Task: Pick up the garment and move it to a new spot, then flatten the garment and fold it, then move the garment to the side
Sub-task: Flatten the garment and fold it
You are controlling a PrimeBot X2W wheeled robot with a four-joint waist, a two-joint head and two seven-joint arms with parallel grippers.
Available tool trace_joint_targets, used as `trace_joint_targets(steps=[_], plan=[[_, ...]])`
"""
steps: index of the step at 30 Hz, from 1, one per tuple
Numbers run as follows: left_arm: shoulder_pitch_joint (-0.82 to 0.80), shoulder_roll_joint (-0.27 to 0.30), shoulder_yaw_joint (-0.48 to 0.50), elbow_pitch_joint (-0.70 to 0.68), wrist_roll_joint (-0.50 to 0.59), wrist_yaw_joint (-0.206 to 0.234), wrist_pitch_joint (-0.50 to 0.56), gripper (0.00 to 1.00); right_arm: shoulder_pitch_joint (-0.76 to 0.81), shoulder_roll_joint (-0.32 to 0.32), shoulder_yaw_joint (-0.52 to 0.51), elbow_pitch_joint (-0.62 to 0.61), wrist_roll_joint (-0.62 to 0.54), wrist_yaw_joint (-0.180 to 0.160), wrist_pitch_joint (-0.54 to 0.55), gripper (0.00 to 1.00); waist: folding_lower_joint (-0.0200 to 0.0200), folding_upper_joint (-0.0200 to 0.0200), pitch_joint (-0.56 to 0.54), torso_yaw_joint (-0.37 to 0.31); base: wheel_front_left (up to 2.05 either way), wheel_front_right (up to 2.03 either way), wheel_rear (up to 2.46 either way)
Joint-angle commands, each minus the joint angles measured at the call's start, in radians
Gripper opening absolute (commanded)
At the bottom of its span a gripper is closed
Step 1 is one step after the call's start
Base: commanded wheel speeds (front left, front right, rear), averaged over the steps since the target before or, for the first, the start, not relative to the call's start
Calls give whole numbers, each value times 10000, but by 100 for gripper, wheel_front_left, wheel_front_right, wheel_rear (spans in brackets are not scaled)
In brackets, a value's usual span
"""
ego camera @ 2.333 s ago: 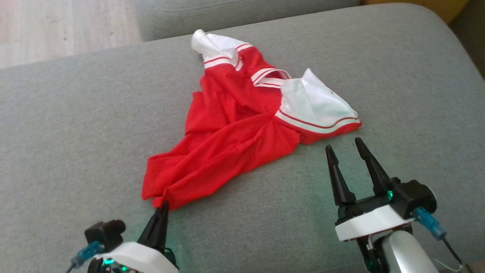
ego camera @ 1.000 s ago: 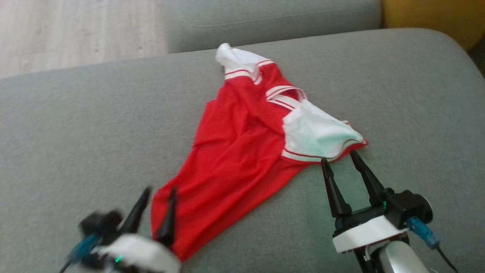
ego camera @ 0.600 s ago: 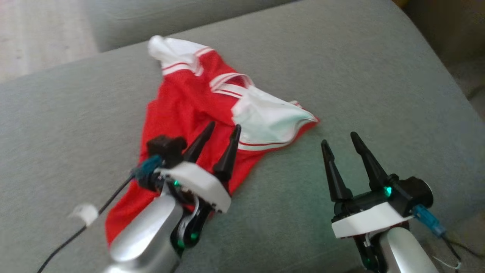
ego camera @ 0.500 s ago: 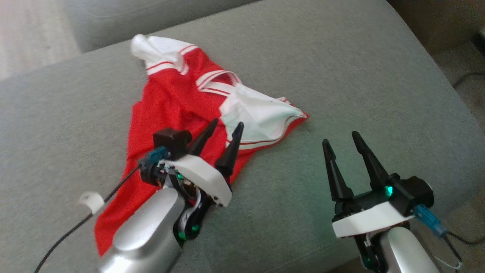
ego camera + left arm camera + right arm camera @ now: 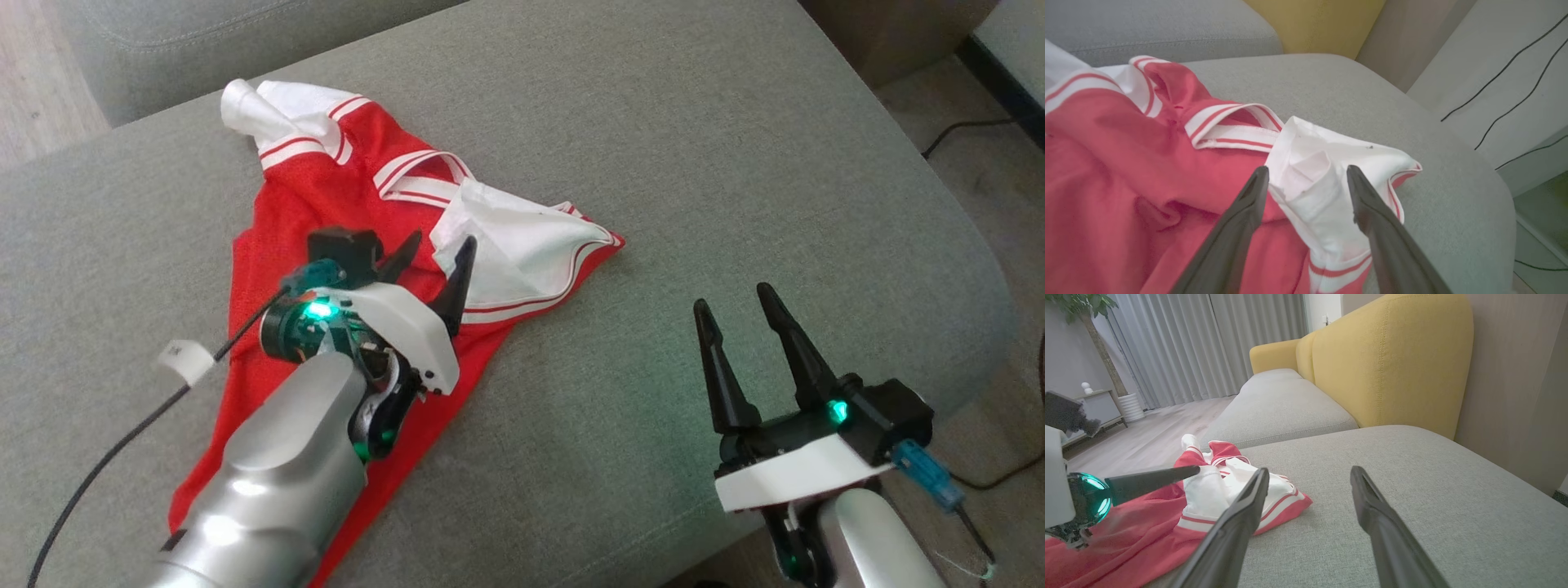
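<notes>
A red garment with white striped sleeves lies crumpled on the grey sofa cushion. Its white sleeve points right, and a second white sleeve lies at the far left. My left gripper hovers open over the garment's middle, fingertips at the white sleeve's near edge, nothing held. My right gripper stands open over bare cushion to the right of the garment, apart from it. The left gripper also shows at the left of the right wrist view.
A second grey seat cushion and a yellow sofa back stand beyond. The cushion's right edge drops to the floor, where black cables run. Wooden floor lies at the far left.
My left gripper let go of the garment's lower hem, opened, and moved up over the garment toward the white sleeve. The head camera has turned right. The right gripper holds its pose.
</notes>
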Motion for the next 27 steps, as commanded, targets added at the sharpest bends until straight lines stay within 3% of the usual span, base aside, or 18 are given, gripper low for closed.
trace_joint_targets(steps=[1,8,9,10,11,17,27], plan=[[-493,132,242,-112,-9,-153,150,100,-330,-22,203,-345,40,77,-94,100,-1,0,-6,-14,0,0,0],[-484,-48,2,376,-279,-616,532,100,-395,-22,283,-311,106,77,-94,100,-1,0,2,-167,0,0,0],[-501,-87,-30,413,-294,-670,491,49,-410,-22,294,-304,126,77,-94,100,-1,0,3,-196,0,0,0],[-515,-135,-85,446,-307,-724,485,7,-422,-22,300,-299,145,77,-94,100,-1,0,5,-223,0,0,0],[-528,-176,-164,450,-311,-790,472,0,-429,-22,297,-295,160,77,-94,100,-1,0,8,-248,0,0,0],[-571,-259,-565,293,-192,-1004,-61,0,-409,-22,256,-302,204,77,-94,100,-1,0,-15,-408,0,0,0],[673,-501,-2893,-1541,163,-1094,-637,0,-273,-22,75,-343,210,77,-94,100,-1,0,-21,-417,0,0,0]])
